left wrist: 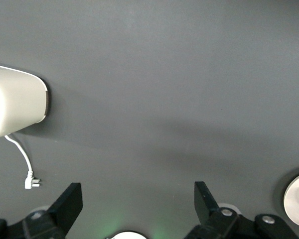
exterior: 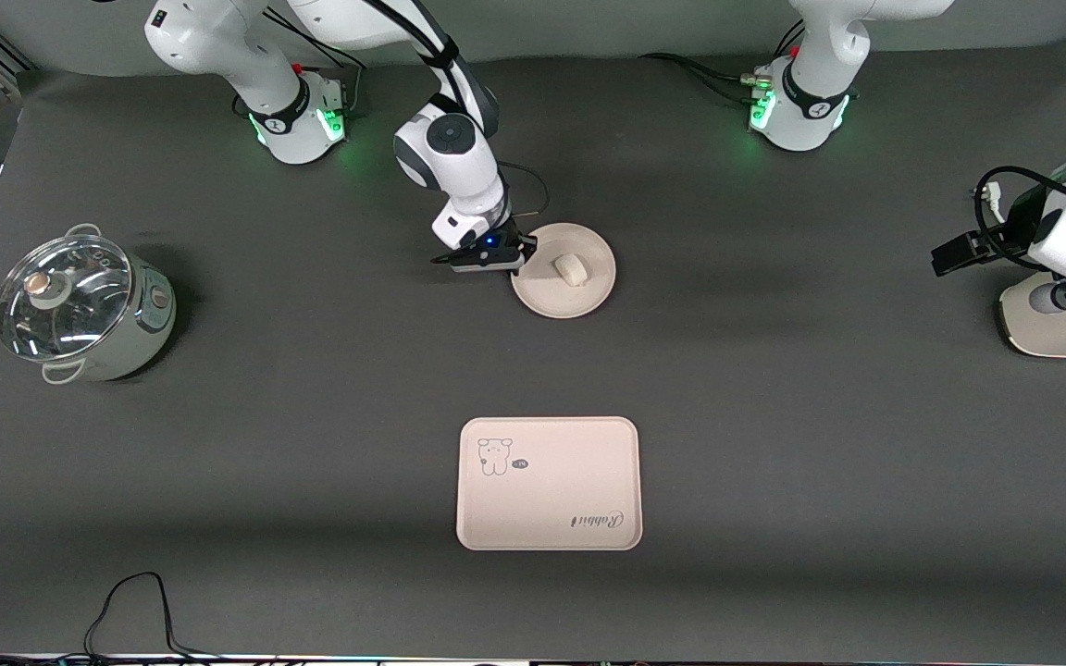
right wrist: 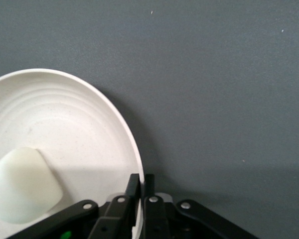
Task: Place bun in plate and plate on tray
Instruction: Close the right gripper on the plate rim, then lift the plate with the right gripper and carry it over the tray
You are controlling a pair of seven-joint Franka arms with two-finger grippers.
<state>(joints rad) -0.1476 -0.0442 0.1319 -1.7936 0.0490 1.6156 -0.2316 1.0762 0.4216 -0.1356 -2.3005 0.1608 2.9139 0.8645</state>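
Since the right gripper point(exterior: 522, 256) had pinched shut on the plate point(exterior: 588, 291) rim w/ bun point(exterior: 571, 269) inside, best lift level, carry slow to tray point(exterior: 549, 484); left gripper point(left wrist: 138, 201) waited open at table's end.

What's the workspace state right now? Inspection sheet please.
Surface: dark table, mat-covered.
Job's things: bun in plate; tray bare, nearer the front camera.
Clutter: lidded pot at the right arm's end; white appliance at the left arm's end.
Grippers: right gripper shut on plate rim; left gripper open, waiting over bare table.
Cables: black cable at the table's near edge.
Surroundings: metal frame and white objects beyond the table.
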